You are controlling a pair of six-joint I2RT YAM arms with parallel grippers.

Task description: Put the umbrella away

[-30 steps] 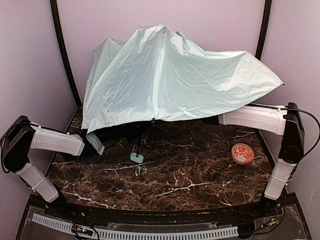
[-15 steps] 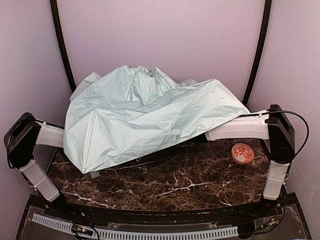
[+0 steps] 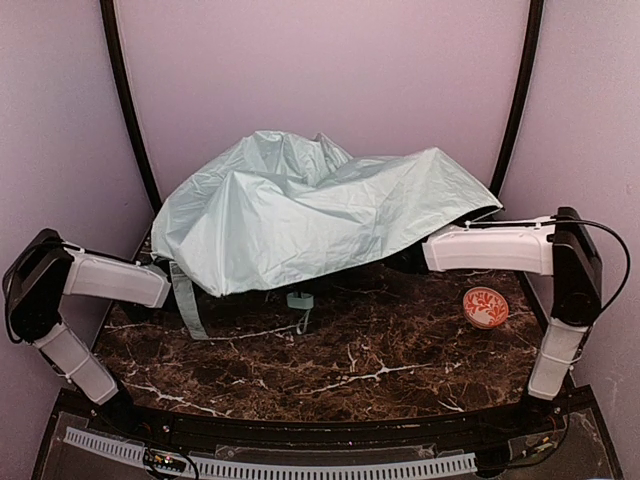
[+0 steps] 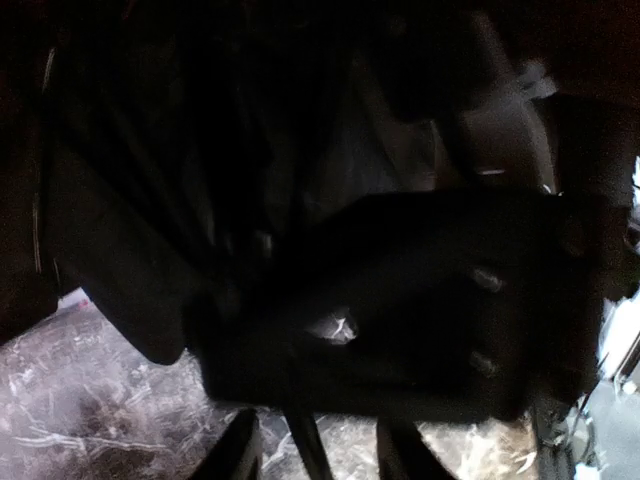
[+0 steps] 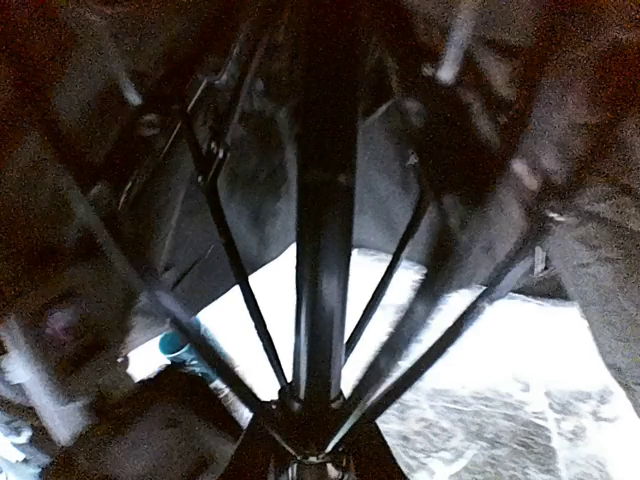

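Observation:
The umbrella (image 3: pixel 310 205) lies half collapsed over the back of the table, its mint fabric draped over both arms' ends. Its small mint handle (image 3: pixel 300 299) hangs below the front hem, and a fabric strap (image 3: pixel 186 302) dangles at the left. Both grippers are hidden under the fabric in the top view. In the left wrist view my left gripper (image 4: pixel 315 455) stands open in the dark under the canopy, a thin black rib (image 4: pixel 303 450) between its fingers. In the right wrist view my right gripper (image 5: pixel 310 455) is shut on the black shaft (image 5: pixel 325 250) where the ribs meet.
An orange-red patterned dish (image 3: pixel 485 307) sits on the dark marble table (image 3: pixel 350 370) at the right, just below the right arm (image 3: pixel 490 248). The left arm (image 3: pixel 110 280) reaches in from the left. Purple walls close in the back and sides.
The canopy has dropped from a tent shape to a crumpled heap, then shifted right, showing the handle again. My left gripper has opened. The right one keeps its hold on the shaft.

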